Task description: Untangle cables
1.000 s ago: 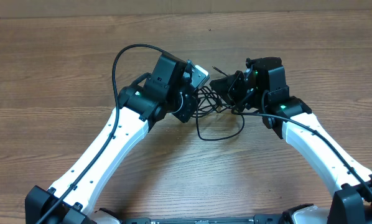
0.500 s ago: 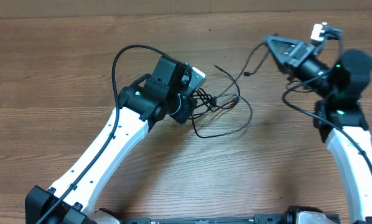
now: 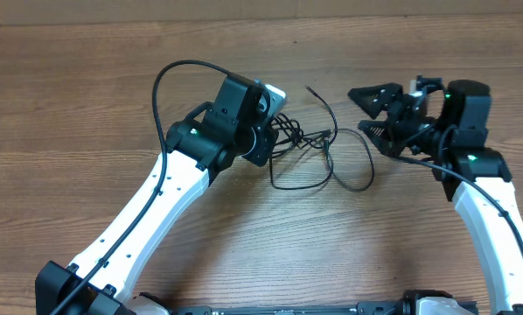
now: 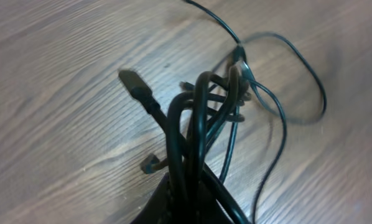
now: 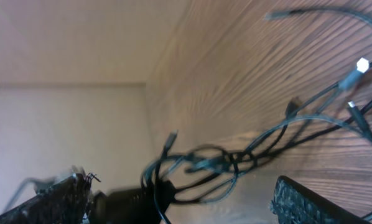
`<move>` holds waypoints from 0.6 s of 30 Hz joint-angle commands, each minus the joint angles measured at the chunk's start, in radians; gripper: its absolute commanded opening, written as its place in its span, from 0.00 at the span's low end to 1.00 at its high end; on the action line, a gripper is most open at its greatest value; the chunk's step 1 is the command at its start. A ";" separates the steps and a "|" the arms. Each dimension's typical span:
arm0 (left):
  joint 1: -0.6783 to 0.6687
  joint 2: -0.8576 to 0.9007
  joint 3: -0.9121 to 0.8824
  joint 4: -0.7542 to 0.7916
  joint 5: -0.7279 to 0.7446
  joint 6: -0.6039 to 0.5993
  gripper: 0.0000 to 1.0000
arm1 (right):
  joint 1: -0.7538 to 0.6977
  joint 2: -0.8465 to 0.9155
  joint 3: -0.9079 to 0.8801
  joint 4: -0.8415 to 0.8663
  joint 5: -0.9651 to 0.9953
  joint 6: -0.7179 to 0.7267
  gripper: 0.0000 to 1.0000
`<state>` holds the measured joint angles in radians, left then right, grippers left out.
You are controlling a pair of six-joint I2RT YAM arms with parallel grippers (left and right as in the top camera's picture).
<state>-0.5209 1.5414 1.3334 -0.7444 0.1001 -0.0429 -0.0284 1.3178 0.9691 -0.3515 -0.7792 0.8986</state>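
Observation:
The cables are thin black cords held up above the wooden table between the arms. My left gripper is shut on their bunched end. In the left wrist view the looped strands rise out of the closed jaws, and a black plug sticks out to the left. My right gripper is open just right of the strands, with nothing between its fingers. In the right wrist view the tangle lies ahead between the spread fingers. A silvery-white tip shows at the right.
A long loose loop of cable hangs over the table below the right gripper. The left arm's own thick black cable arches above its wrist. A pale wall borders the table's far edge.
The right gripper has opened and let go of its strand, then swung back down and left from the far right. The freed cable fell into a wider loop. The left gripper stayed put.

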 commanded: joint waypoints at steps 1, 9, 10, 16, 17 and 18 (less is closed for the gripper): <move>0.026 0.008 0.010 -0.029 -0.191 -0.457 0.48 | 0.087 0.000 0.006 -0.003 0.053 -0.066 0.93; 0.127 0.008 0.010 -0.195 -0.309 -0.650 0.94 | 0.129 0.000 0.006 -0.003 0.146 -0.066 0.94; 0.139 0.008 0.010 -0.194 -0.291 -0.662 1.00 | 0.129 0.000 0.006 -0.003 0.155 -0.066 0.94; 0.152 0.008 0.010 -0.171 -0.017 -0.660 0.99 | 0.129 0.000 0.006 -0.003 0.196 -0.066 0.95; 0.150 0.008 0.010 -0.172 0.015 -0.675 1.00 | 0.128 0.000 0.006 -0.003 0.202 -0.066 0.95; 0.148 0.008 0.010 -0.175 0.038 -0.706 1.00 | 0.128 0.000 0.006 -0.003 0.204 -0.066 0.95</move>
<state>-0.3664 1.5414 1.3338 -0.9173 -0.0204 -0.6819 0.0990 1.3178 0.9691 -0.3584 -0.6121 0.8413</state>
